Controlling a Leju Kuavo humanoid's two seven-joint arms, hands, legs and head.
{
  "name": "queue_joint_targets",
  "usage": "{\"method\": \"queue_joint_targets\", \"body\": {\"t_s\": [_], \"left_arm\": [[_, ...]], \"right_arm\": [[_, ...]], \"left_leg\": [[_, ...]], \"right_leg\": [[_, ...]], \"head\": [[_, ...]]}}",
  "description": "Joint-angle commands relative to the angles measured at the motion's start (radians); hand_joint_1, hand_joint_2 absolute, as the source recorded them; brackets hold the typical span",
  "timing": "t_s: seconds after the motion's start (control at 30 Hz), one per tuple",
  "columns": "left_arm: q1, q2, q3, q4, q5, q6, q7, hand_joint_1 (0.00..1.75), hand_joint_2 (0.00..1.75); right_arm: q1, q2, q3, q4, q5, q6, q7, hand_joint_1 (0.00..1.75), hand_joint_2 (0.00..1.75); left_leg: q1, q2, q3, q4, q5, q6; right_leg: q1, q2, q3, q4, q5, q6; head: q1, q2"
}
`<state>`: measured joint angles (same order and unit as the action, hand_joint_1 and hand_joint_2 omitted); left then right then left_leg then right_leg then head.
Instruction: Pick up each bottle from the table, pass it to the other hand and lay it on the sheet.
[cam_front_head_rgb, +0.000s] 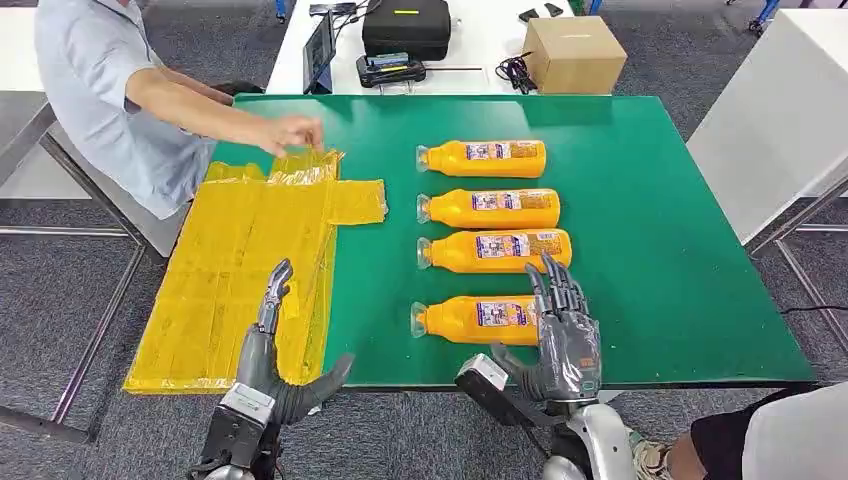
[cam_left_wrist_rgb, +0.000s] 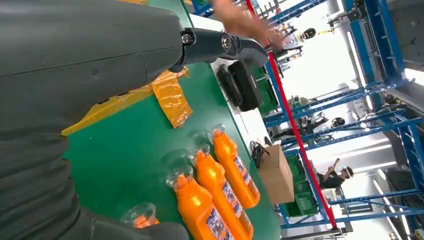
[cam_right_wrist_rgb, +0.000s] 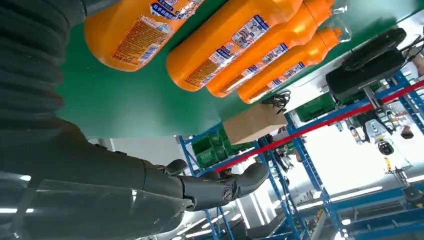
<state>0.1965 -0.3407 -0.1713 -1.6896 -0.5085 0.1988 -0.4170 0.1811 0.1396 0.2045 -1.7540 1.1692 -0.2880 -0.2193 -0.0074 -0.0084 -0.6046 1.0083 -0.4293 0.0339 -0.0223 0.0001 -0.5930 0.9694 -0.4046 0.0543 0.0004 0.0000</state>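
Green table (cam_front_head_rgb: 680, 250): yellow sheet (cam_front_head_rgb: 240, 270) spread over its left edge, a person's hand (cam_front_head_rgb: 290, 132) touching the sheet's far end. Four orange bottles (cam_front_head_rgb: 490, 209) lie in a column mid-table, caps toward the sheet. Right hand (cam_front_head_rgb: 560, 335) fingers spread, empty, at the nearest bottle (cam_front_head_rgb: 470, 319). Left hand (cam_front_head_rgb: 275, 350) spread, empty, above the sheet.

labels: bottles (cam_front_head_rgb: 487, 158) carry printed labels | text: too small to read
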Motion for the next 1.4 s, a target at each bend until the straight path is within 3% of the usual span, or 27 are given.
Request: {"method": "queue_joint_targets", "body": {"t_s": [0.03, 0.47, 0.53, 0.63, 0.97, 1.03, 1.23, 1.4], "left_arm": [[-0.023, -0.008, 0.015, 0.051, 0.005, -0.003, 0.005, 0.00, 1.75], [-0.057, -0.008, -0.028, 0.111, -0.042, -0.017, 0.084, 0.00, 1.75], [-0.029, -0.008, -0.019, 0.069, -0.120, 0.059, 0.055, 0.00, 1.75], [-0.009, -0.008, 0.000, 0.026, -0.130, 0.042, 0.068, 0.00, 1.75], [-0.053, -0.008, -0.011, 0.081, -0.077, -0.019, 0.091, 0.00, 1.75], [-0.052, -0.008, -0.021, 0.069, -0.085, -0.012, 0.084, 0.00, 1.75], [-0.040, -0.008, -0.029, 0.047, -0.088, -0.017, 0.100, 0.00, 1.75], [-0.053, -0.008, -0.032, 0.067, -0.090, -0.038, 0.101, 0.00, 1.75]], "right_arm": [[-0.009, -0.001, -0.026, 0.012, -0.001, 0.009, 0.001, 0.00, 1.75], [-0.038, -0.015, -0.047, 0.078, 0.010, 0.087, 0.008, 0.00, 1.75], [0.019, 0.028, -0.058, 0.013, 0.026, 0.062, -0.004, 0.00, 1.75], [0.051, 0.011, -0.034, -0.020, 0.067, 0.095, 0.031, 0.00, 1.75], [-0.088, -0.036, -0.094, 0.165, 0.094, 0.158, 0.077, 0.00, 1.75], [-0.096, -0.036, -0.099, 0.179, 0.112, 0.160, 0.080, 0.00, 1.75], [-0.103, -0.035, -0.086, 0.193, 0.137, 0.168, 0.083, 0.00, 1.75], [-0.175, -0.037, -0.078, 0.278, 0.131, 0.191, 0.084, 0.00, 1.75]], "left_leg": [[0.001, 0.000, 0.004, 0.000, -0.002, -0.002], [0.001, -0.001, 0.004, -0.001, -0.001, -0.001], [0.001, 0.000, 0.004, -0.001, -0.001, -0.002], [0.001, -0.001, 0.004, 0.000, -0.002, -0.002], [0.001, 0.001, 0.003, -0.001, 0.000, -0.001], [0.004, 0.001, 0.007, 0.000, -0.002, -0.004], [0.001, 0.000, 0.003, -0.001, -0.001, -0.002], [0.002, 0.003, 0.006, 0.000, -0.002, -0.003]], "right_leg": [[0.001, -0.001, 0.004, -0.001, -0.001, -0.002], [0.001, -0.001, 0.004, -0.002, -0.001, -0.002], [0.002, -0.001, 0.005, -0.002, -0.001, -0.002], [0.002, -0.002, 0.005, 0.000, -0.003, -0.003], [0.001, 0.000, 0.004, -0.002, 0.000, -0.002], [0.004, 0.000, 0.009, -0.003, -0.001, -0.005], [0.002, -0.001, 0.004, -0.001, -0.001, -0.002], [0.002, 0.003, 0.006, -0.002, -0.001, -0.003]], "head": [[0.000, 0.000], [0.000, 0.000], [0.000, 0.000], [0.000, 0.000], [0.000, 0.000], [0.000, 0.000], [0.000, 0.000], [0.000, 0.000]]}}
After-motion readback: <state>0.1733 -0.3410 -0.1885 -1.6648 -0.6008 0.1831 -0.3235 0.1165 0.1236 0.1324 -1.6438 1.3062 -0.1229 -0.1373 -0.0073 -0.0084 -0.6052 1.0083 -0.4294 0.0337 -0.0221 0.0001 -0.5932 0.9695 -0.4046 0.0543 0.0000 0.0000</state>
